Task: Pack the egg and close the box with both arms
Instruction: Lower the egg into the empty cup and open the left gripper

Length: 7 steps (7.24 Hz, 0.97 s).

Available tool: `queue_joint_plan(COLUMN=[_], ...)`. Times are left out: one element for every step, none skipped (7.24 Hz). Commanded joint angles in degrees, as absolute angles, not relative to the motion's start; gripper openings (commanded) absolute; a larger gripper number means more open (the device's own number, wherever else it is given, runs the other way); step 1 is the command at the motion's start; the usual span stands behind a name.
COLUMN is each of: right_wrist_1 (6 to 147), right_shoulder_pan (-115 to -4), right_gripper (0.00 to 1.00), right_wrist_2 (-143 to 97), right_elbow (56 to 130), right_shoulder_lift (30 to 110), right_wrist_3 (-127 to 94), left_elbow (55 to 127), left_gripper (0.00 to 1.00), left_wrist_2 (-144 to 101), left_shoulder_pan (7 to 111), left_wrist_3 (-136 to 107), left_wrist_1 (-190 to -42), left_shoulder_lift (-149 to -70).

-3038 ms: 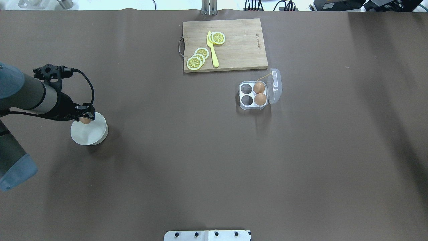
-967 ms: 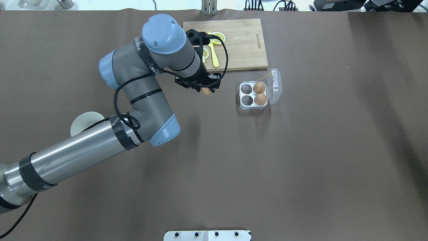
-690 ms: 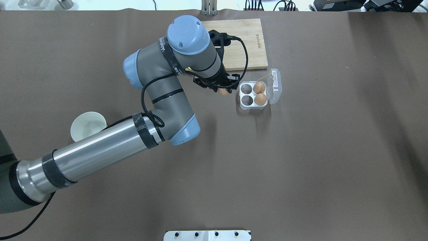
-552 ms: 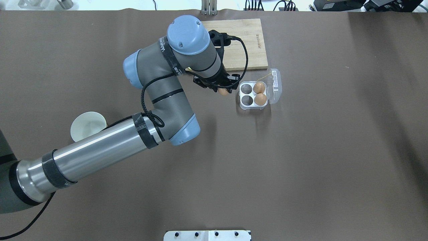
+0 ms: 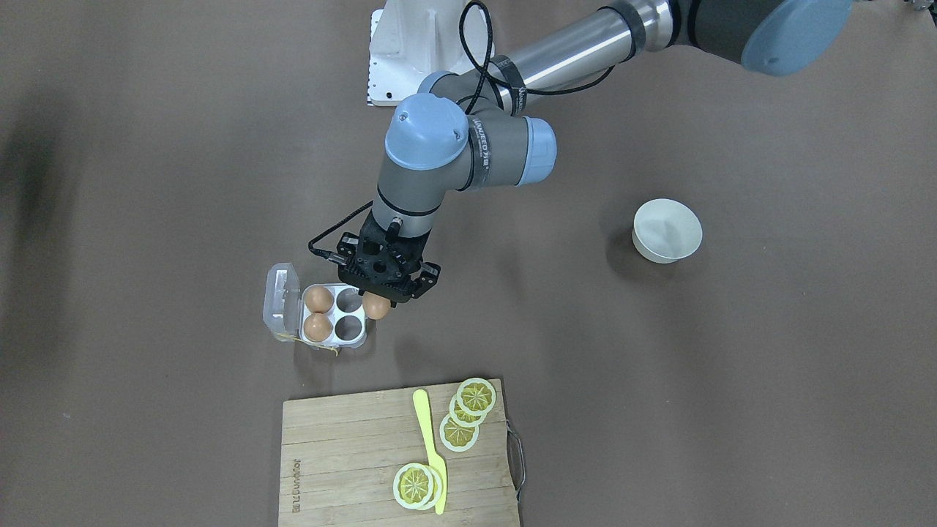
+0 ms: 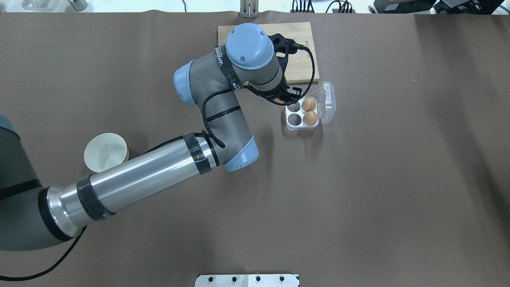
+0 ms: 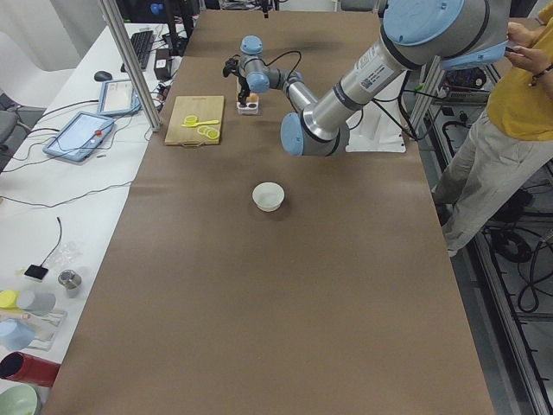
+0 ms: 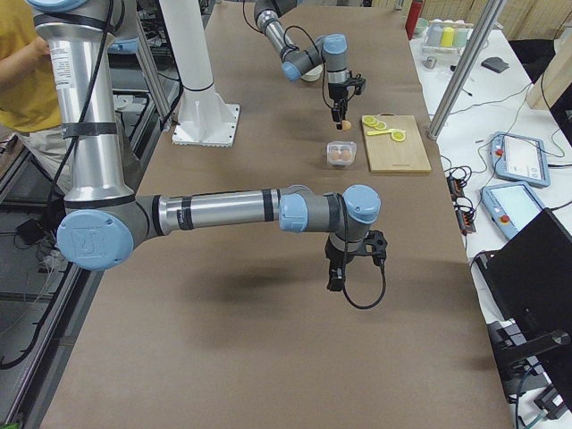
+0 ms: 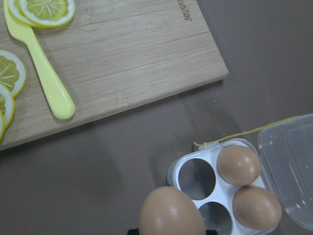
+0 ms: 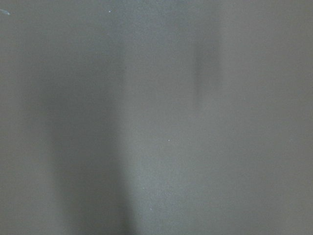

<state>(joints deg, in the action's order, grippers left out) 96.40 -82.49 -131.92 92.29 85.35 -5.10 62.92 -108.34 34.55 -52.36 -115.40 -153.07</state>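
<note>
Egg (image 5: 376,308) in transit, clamped between the closed jaws of the left gripper (image 5: 381,295) and hanging just beside the box (image 5: 333,315), not yet in a cell. Two other eggs (image 5: 318,298) fill the cells by the lid (image 5: 282,301), which lies open; the two nearer cells are empty. Seating the egg and shutting the lid appear to remain. The right gripper (image 8: 333,282) hangs well apart over bare counter (image 6: 358,199); its jaws' opening cannot be told.

Seen from overhead, my brown counter (image 6: 398,179) bears the open box (image 6: 301,126), a wooden board (image 6: 301,59) at its eleven o'clock, and a white bowl (image 6: 104,154) well apart at nine.
</note>
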Motion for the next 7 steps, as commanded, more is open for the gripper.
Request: queue_joint_plan(right_wrist_1=[96.3, 96.3, 96.3, 96.3, 96.3, 96.3, 96.3], right_shoulder_pan=[-82.5, -82.4, -82.4, -82.4, -82.4, -82.5, -82.5], right_gripper=[1.00, 1.00, 1.00, 1.00, 1.00, 1.00, 1.00], right_wrist_2=[-131.8, -131.8, -131.4, -131.0, -130.9, -130.9, -130.9], right_elbow=[92.2, 92.1, 91.8, 91.8, 91.7, 91.7, 91.6], right_shoulder_lift=[85.1, 84.9, 84.7, 84.7, 84.8, 84.8, 84.8], right_wrist_3=[-5.1, -5.1, -5.2, -5.1, -5.1, -5.1, -4.6], left_elbow=[60.3, 59.4, 58.7, 58.6, 58.5, 58.3, 57.8], left_gripper=[0.19, 0.19, 0.19, 0.19, 0.19, 0.19, 0.19], left_wrist_2=[-107.7, -106.1, -106.1, -106.1, -106.0, -106.1, -105.6], left_shoulder_pan=[33.8, 33.0, 32.6, 32.3, 32.0, 31.6, 31.2], left_wrist_3=[-50.5, -48.4, -47.7, -46.4, -45.4, -44.9, -43.7], left_wrist_1=[-115.5, -115.7, -115.8, -115.8, -115.8, -115.8, -115.8], left_shoulder_lift=[-154.9, -155.2, -155.2, -155.2, -155.2, -155.3, -155.6])
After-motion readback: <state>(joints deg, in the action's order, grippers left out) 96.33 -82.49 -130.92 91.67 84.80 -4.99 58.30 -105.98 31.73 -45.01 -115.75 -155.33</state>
